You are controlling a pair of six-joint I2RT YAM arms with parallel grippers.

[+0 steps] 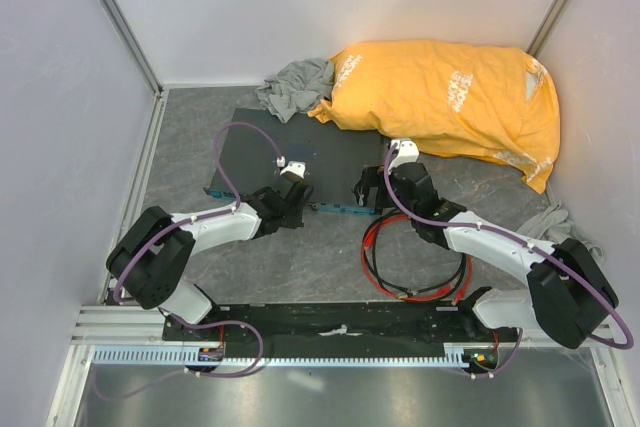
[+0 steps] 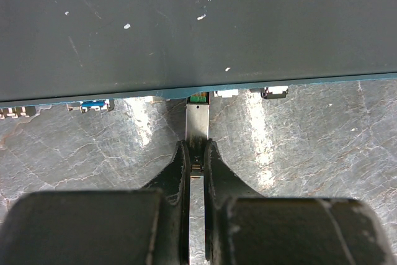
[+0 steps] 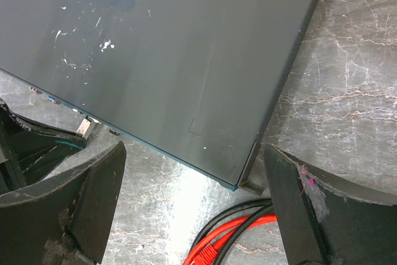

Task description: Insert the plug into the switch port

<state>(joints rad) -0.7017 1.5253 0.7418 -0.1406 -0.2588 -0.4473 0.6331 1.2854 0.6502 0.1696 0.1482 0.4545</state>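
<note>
Left hand (image 2: 197, 148) clamps a slim silver metal connector (image 2: 197, 119), green tip at the blue-green port edge (image 2: 347, 78) of the flat dark grey box (image 2: 198, 23), mid-frame, while the right hand (image 3: 193, 150) gapes wide and empty over the small plug (image 3: 205, 254) of the red cable (image 3: 248, 228), bottom centre on the counter (image 3: 347, 91).

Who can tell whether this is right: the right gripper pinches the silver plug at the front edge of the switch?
Not right. The left gripper pinches the silver plug at the front edge of the switch, as the left wrist view shows; the right gripper is open.
</note>
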